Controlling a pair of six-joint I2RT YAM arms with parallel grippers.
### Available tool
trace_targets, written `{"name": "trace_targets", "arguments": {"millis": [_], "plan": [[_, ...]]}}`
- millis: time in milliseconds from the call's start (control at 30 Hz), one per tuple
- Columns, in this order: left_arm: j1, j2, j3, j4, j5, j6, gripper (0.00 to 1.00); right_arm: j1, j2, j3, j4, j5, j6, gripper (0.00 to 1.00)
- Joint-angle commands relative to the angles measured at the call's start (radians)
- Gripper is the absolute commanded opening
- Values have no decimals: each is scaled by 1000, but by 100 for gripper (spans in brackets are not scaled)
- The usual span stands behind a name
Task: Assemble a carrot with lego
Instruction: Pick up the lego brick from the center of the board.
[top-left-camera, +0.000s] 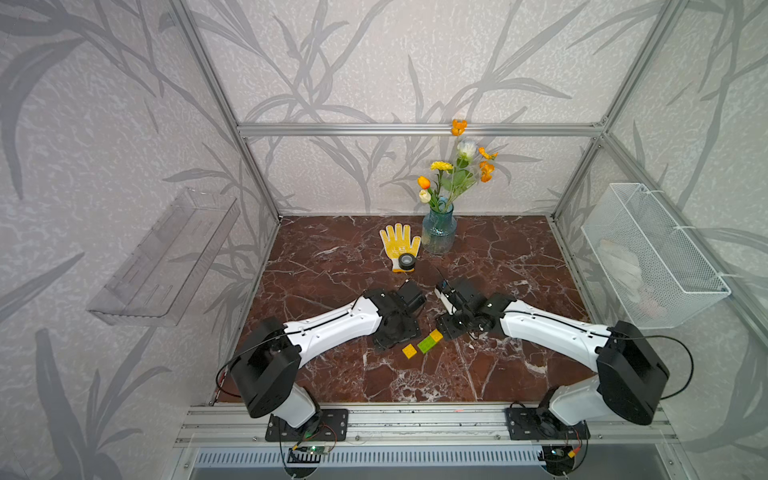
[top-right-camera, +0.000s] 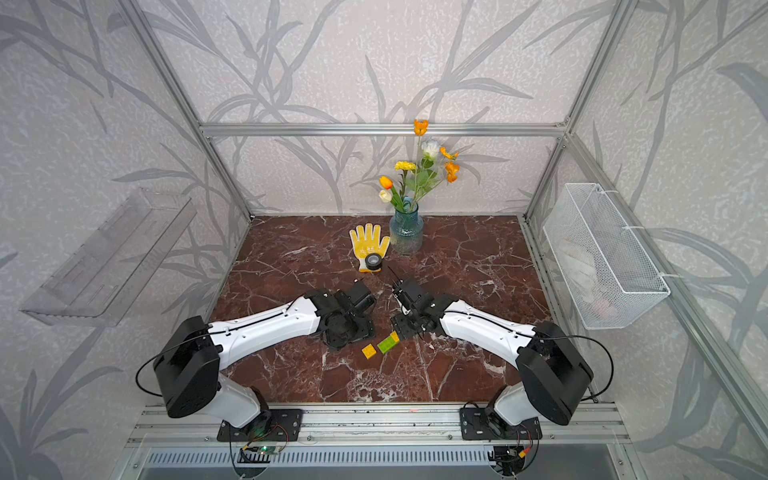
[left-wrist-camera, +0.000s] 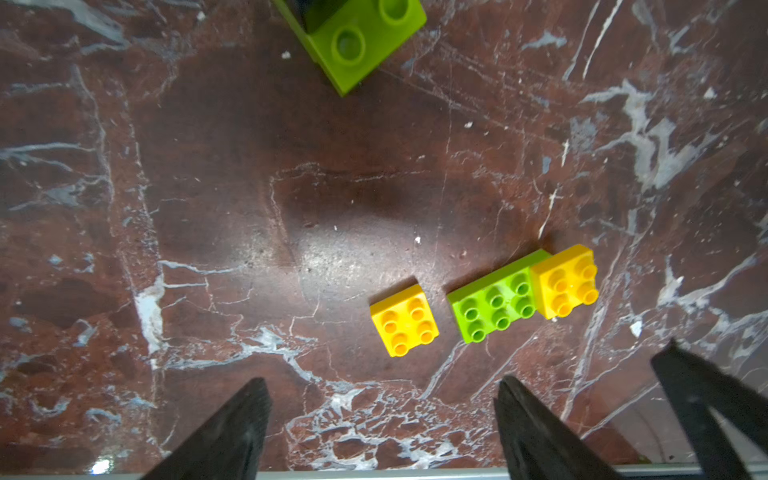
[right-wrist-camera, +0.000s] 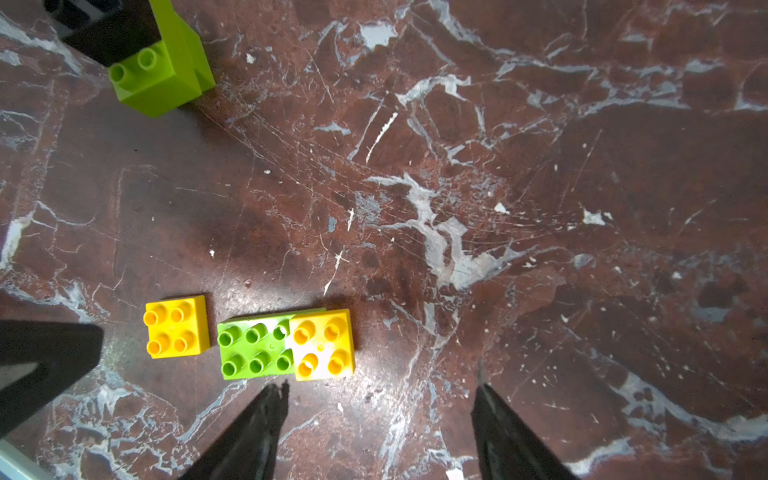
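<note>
1. The carrot is unfinished. The lego sits in three lots on the table (top-left-camera: 511, 266) between the arms: a loose yellow brick (left-wrist-camera: 404, 322), just beside it a long green brick (left-wrist-camera: 492, 307) with a yellow square (left-wrist-camera: 566, 281) pressed on one end, and further off a green-black stack (right-wrist-camera: 166, 79).
2. The left gripper (left-wrist-camera: 382, 432) and right gripper (right-wrist-camera: 382, 436) hover nearby, jaws apart, empty.
3. The bricks look light, stiff and smooth-sided (likely to skate on polished marble). Pinch flat opposite sides, not studs.
4. There is open marble all round, and the glove (top-left-camera: 400, 243) and vase (top-left-camera: 438, 232) are well apart. Tight spots are the slim gap beside the loose brick and the grippers' closeness.
</note>
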Motion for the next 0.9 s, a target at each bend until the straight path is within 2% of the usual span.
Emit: {"name": "trace_targets", "arguments": {"millis": [0, 400, 767, 867], "plan": [[-2, 60, 7, 13, 34, -122, 83, 0, -23, -14, 27, 24, 0, 73], [-5, 134, -19, 109, 80, -206, 70, -21, 19, -49, 48, 23, -8, 74], [-14, 139, -66, 151, 114, -250, 66, -35, 39, -62, 63, 16, 2, 74], [-19, 144, -75, 158, 122, -253, 62, -39, 50, -64, 61, 12, 8, 74]]}}
